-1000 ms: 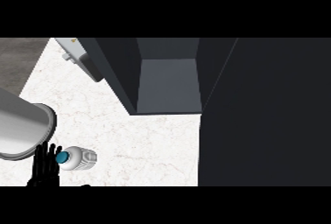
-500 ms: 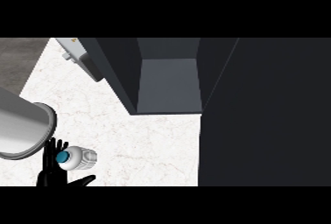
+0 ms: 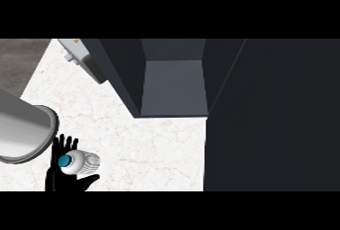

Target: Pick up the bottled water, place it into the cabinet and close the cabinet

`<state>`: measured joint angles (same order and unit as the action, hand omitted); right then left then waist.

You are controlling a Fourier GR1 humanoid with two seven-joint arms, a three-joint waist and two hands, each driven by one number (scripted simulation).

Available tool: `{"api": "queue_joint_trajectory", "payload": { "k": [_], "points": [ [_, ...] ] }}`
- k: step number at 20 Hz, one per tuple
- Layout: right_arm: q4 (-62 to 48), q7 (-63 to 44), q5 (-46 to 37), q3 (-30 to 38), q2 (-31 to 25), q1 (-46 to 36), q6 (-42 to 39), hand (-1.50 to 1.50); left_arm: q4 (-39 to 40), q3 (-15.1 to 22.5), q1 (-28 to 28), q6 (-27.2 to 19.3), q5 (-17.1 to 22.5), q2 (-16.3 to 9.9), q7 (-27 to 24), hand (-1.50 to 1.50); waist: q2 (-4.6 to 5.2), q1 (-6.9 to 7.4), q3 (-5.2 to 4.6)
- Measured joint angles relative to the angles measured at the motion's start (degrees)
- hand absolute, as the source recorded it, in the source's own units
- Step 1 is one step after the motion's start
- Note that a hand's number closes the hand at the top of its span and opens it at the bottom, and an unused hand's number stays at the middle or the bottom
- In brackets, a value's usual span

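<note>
The bottled water stands on the white counter at about eight o'clock in the head view, seen from above with its blue cap toward the camera. The left hand sits against the bottle's nine-o'clock and six-o'clock sides, fingers spread upward past the cap and thumb extended toward four o'clock; the fingers are straight and not closed around the body, so the hand is released, holding nothing. The right hand does not appear in the view. The cabinet is open at twelve o'clock, its grey interior floor visible, with its door swung out toward three o'clock. A large grey cylindrical object lies just beside the hand at nine to ten o'clock. Assessment: the step in hand is securing the grasp. To do it well, the fingers and thumb should wrap the bottle's body below the cap from opposite sides before any lift. The lift should be vertical, clearing the grey cylinder, then travel toward twelve o'clock, keeping the bottle upright and wide of the open door's edge.
</note>
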<state>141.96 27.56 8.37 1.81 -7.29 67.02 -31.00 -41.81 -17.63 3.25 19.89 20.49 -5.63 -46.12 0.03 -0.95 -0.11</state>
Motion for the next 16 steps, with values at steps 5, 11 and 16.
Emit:
{"api": "queue_joint_trajectory", "payload": {
  "k": [5, 11, 16],
  "points": [
    [-0.1, 0.9, 0.1, 0.8, 0.7, 1.1, -0.9, -1.50, 1.2, 0.0, 0.8, 0.8, 0.7, 0.6, -1.3, 1.50, -0.07, 0.13, 0.09],
    [-0.2, -0.3, 0.4, 1.7, 0.9, 0.2, -1.3, -1.50, 1.8, 0.2, 2.3, 0.7, 1.3, 1.3, -1.8, 1.50, -0.03, 0.35, 0.10],
    [-0.2, 0.1, 0.5, 1.9, 1.4, 1.0, -1.9, -1.50, -1.7, 0.1, 2.3, -1.4, 1.7, 1.6, -3.1, 1.50, -0.12, 0.47, 0.09]
  ]
}}
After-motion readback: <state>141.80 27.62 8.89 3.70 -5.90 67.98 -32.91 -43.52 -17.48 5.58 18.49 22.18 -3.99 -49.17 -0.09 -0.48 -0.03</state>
